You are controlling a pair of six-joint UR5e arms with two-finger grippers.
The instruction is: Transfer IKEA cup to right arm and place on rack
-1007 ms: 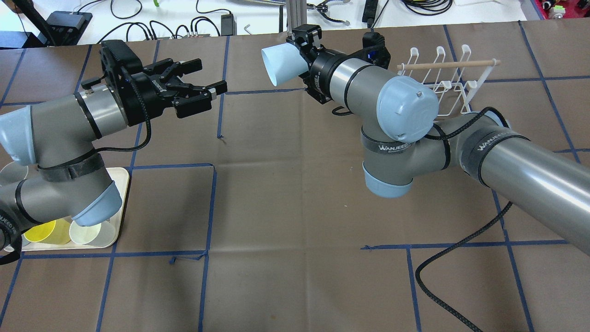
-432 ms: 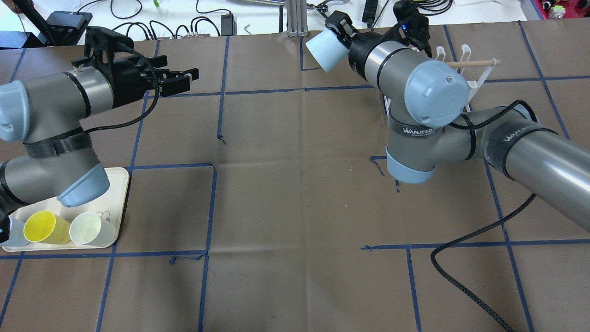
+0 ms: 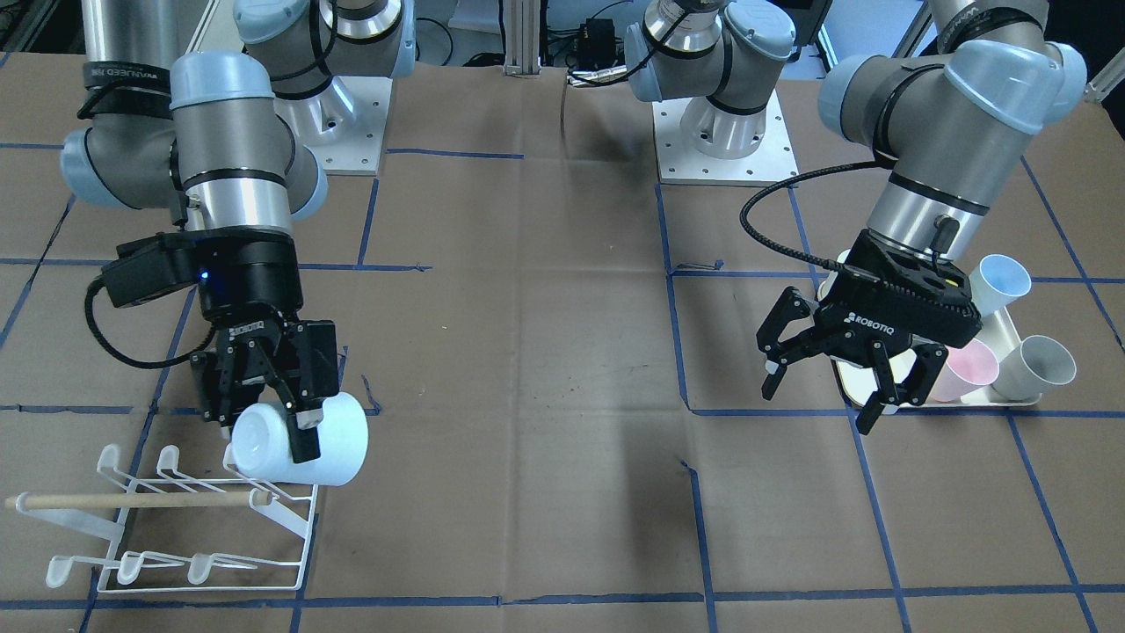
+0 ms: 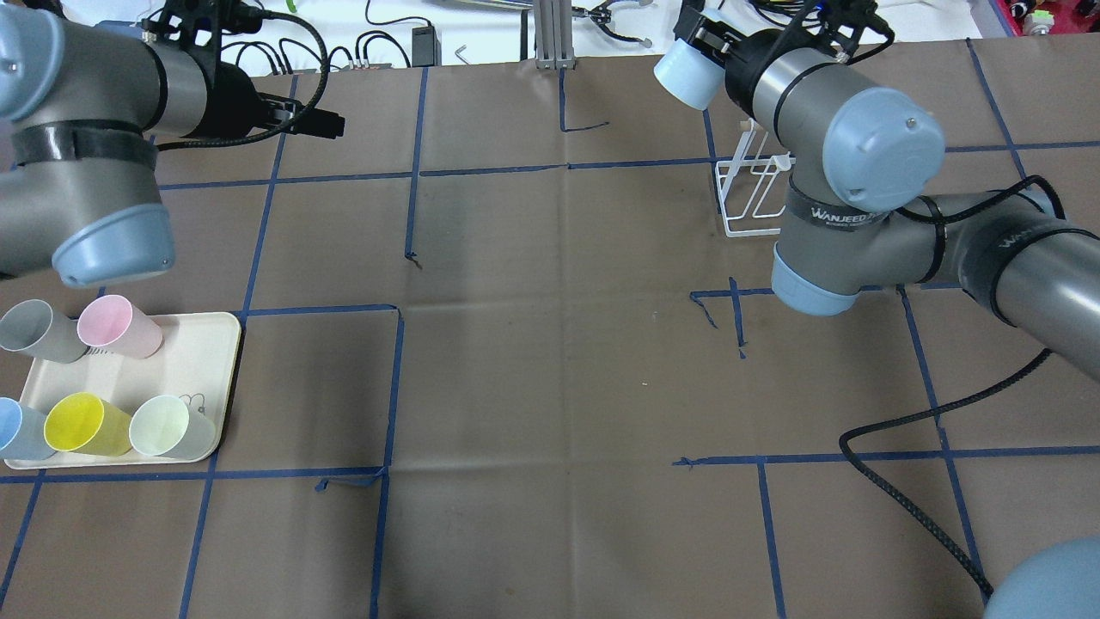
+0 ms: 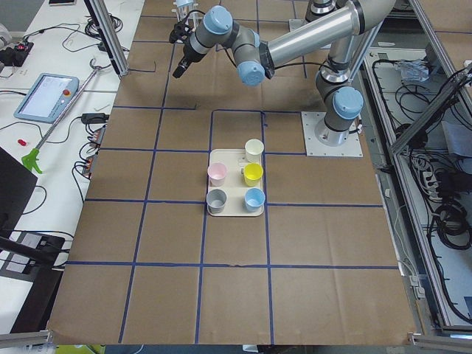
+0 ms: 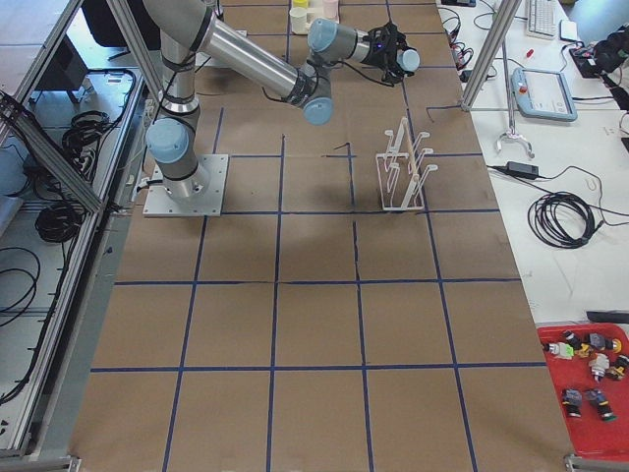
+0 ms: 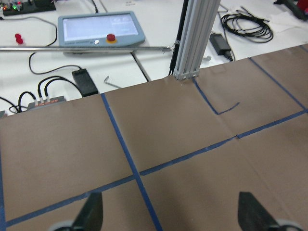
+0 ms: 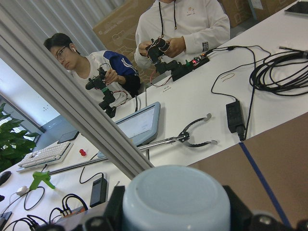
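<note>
Judging from the grips, the transfer step is complete. My right claw (image 3: 290, 426) is clamped on the pale blue IKEA cup (image 3: 338, 444), which lies on its side in the air near one corner of the rack (image 3: 132, 501). My left claw (image 3: 817, 400) hangs spread wide and empty, well apart from it. The step in hand is placement: the next move calls for turning the cup mouth-down, aligning its opening over a free prong, and lowering it fully before I release.
</note>
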